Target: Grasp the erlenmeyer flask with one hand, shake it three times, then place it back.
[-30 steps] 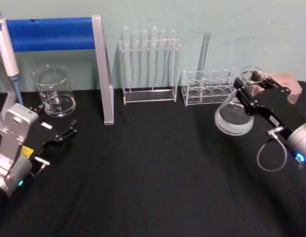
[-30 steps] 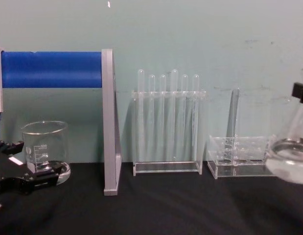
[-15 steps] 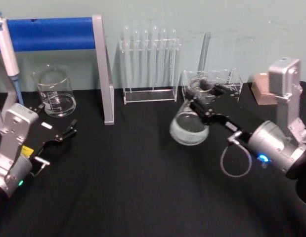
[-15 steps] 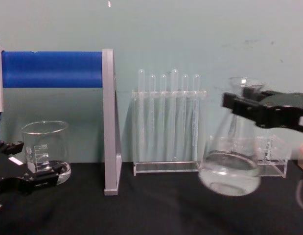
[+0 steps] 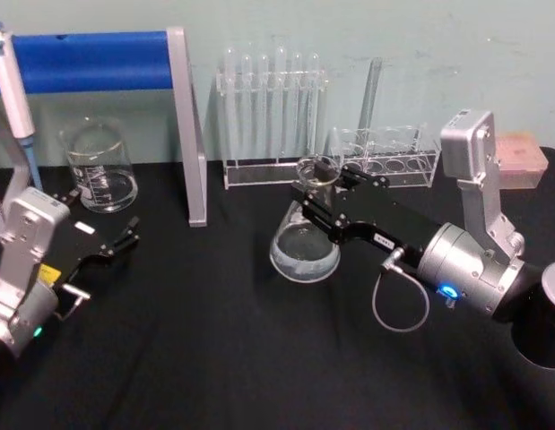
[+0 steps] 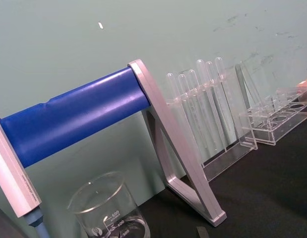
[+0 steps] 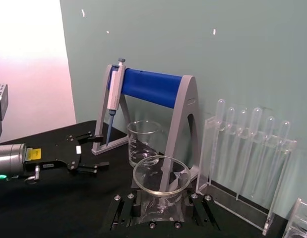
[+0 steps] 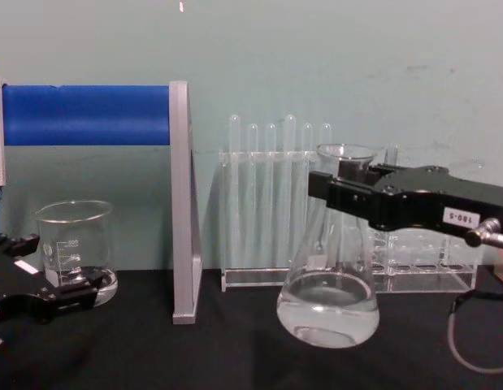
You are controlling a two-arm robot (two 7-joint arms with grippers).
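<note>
My right gripper (image 5: 317,191) pinches the narrow neck of the erlenmeyer flask (image 5: 304,249), jaws pressed to the glass just under the flared rim. The wide base hangs below my jaws with clear liquid pooled in it. It does not touch the black table (image 5: 223,358). Just beyond my jaws stands the tall test tube rack (image 5: 270,116), with a low rack (image 5: 385,159) beside it. My left gripper (image 5: 125,240) rests well apart, jaws spread, with a beaker (image 5: 99,170) just beyond them.
</note>
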